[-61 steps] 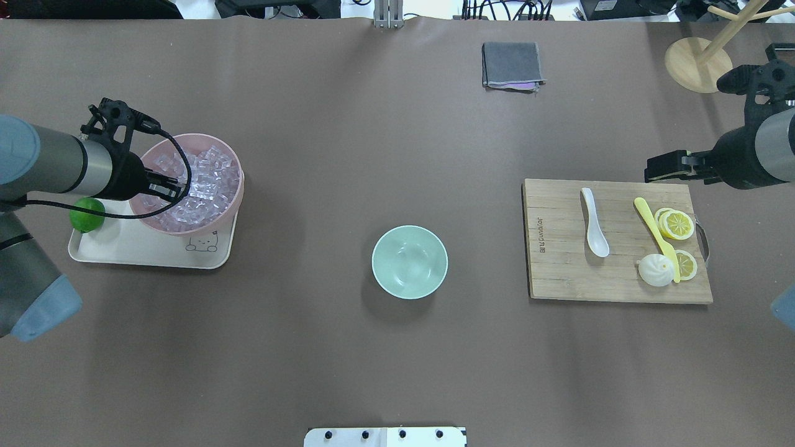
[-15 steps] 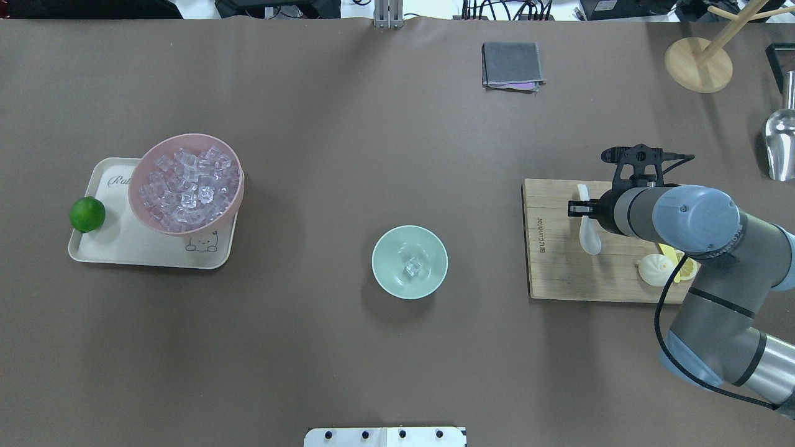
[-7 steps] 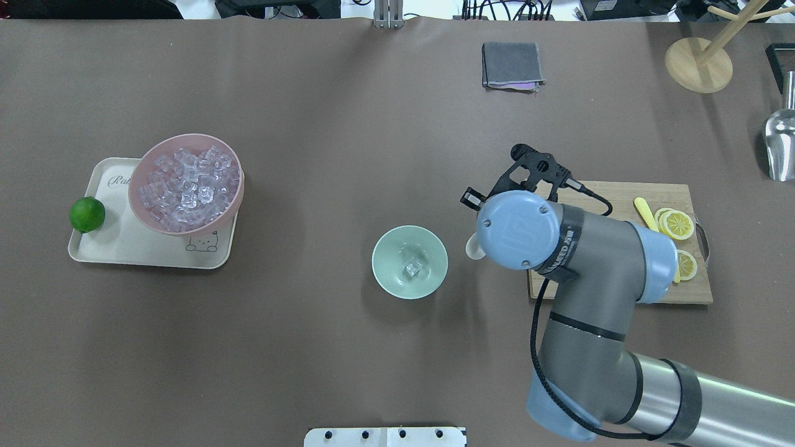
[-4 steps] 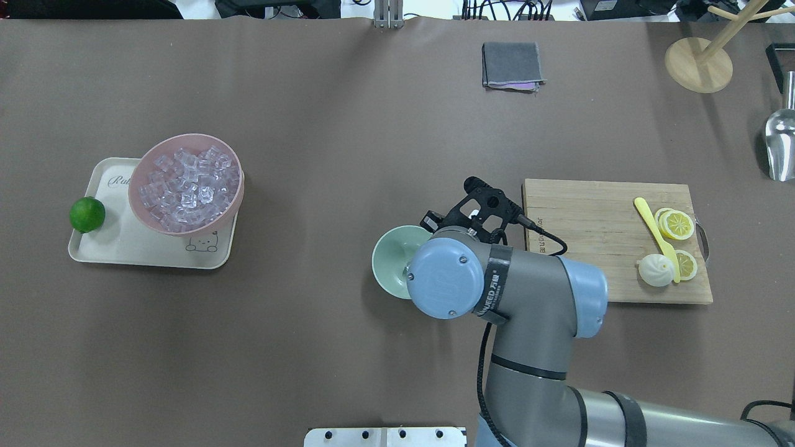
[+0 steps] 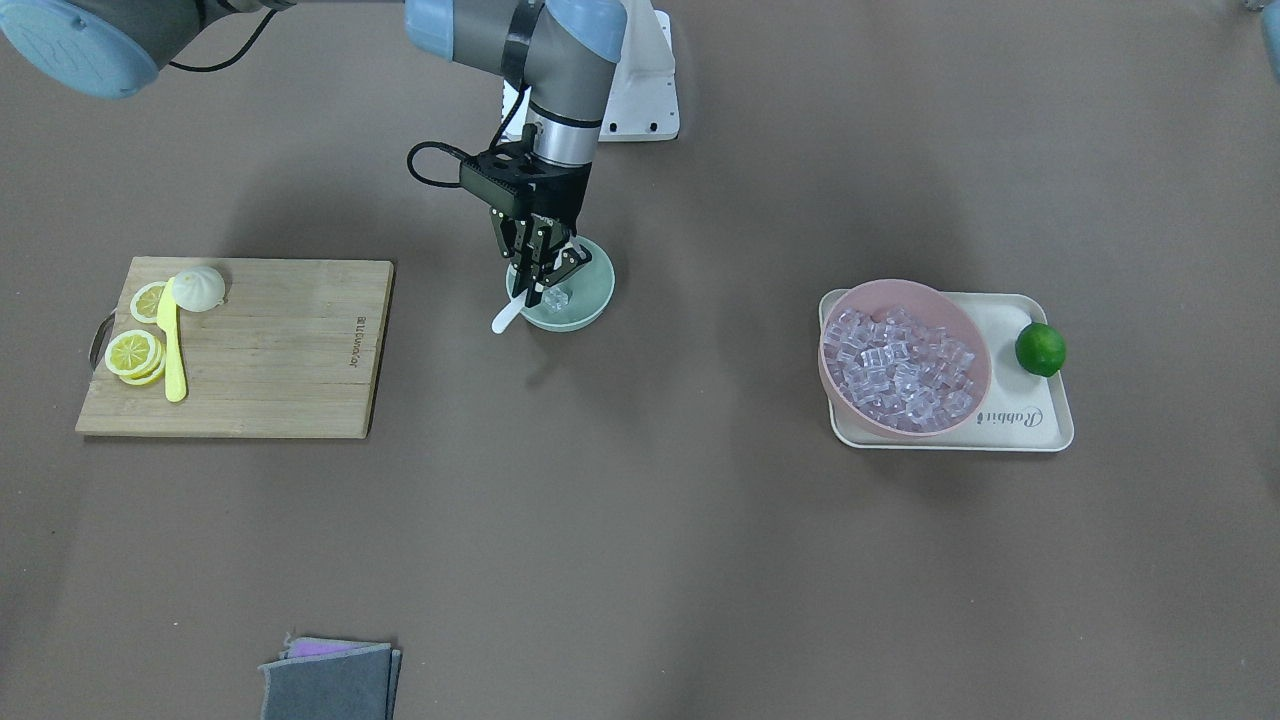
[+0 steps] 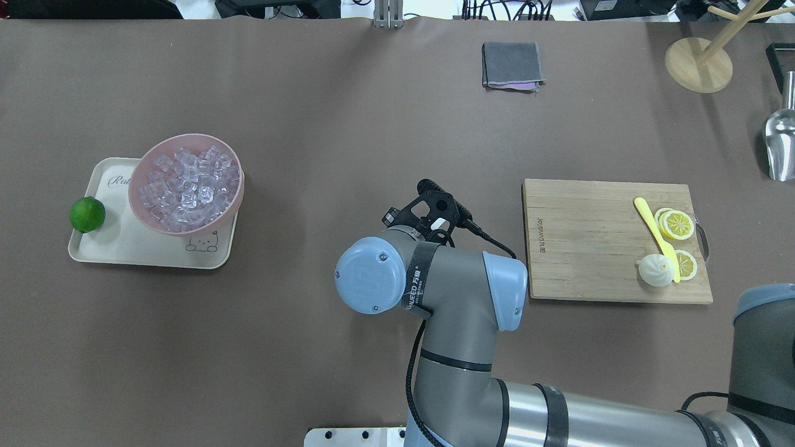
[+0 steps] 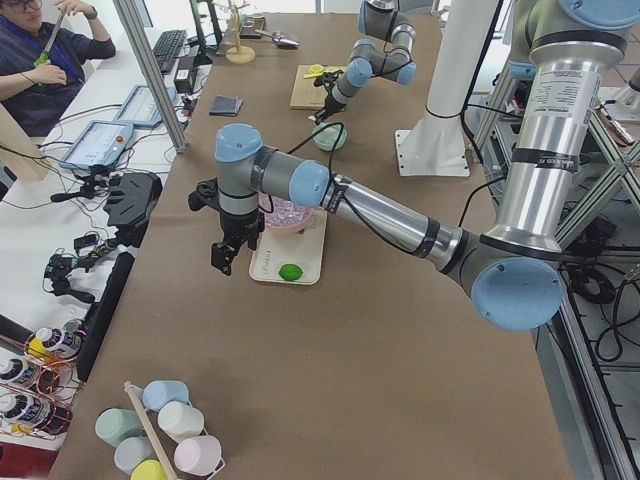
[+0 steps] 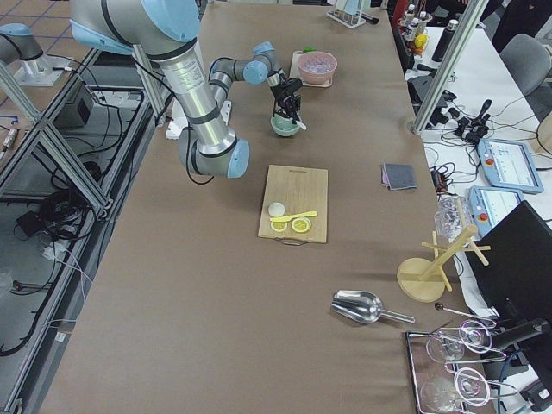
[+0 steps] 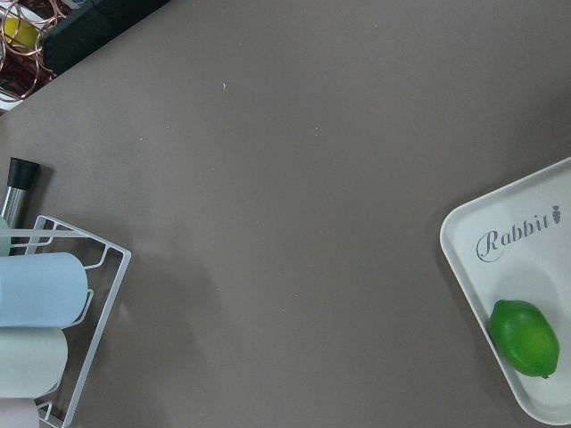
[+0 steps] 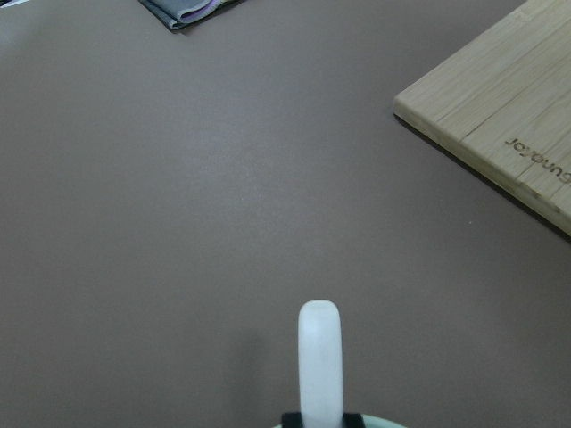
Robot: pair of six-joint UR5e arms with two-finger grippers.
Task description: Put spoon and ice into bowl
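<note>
The mint-green bowl stands mid-table with one clear ice cube in it. My right gripper hangs over the bowl, shut on the white spoon. The spoon's handle sticks out over the rim, and it also shows in the right wrist view. In the overhead view the right arm hides the bowl. My left gripper shows only in the exterior left view, beside the tray, and it is open.
A pink bowl heaped with ice sits on a cream tray with a lime. A cutting board at the right holds a yellow knife, lemon slices and a bun. A grey cloth lies far back.
My left arm has left the pink bowl and an ice cube now lies in the mint bowl. My right arm took the spoon off the board and carried it left to the bowl.
</note>
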